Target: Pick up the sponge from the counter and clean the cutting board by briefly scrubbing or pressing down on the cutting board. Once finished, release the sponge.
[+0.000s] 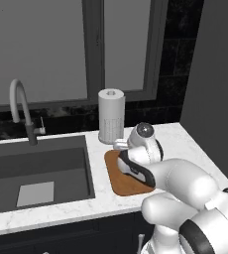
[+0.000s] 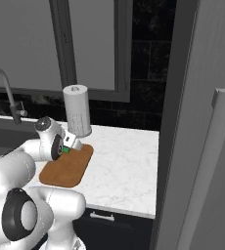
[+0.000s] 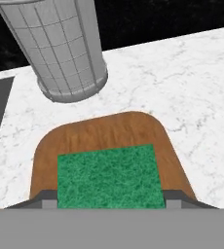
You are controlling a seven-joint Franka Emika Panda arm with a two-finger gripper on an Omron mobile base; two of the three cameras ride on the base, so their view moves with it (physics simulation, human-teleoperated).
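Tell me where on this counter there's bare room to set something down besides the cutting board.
The widest bare stretch of counter lies between the cutting board and the tall grey panel. A thin strip runs in front of the sink. The back corner is crowded: the paper towel roll stands just behind the board, where the gripper holds the sponge.

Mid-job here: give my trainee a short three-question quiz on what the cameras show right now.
1. True or false: the sponge is over the cutting board.
2. What stands on the counter just behind the board: A) paper towel roll, B) kettle, C) bowl?
3. Fill in: the pale grey square lies in the ___.

Key: 1 true. 2 A. 3 sink, where the pale grey square lies flat. The gripper has its fingertips on either side of the sponge.
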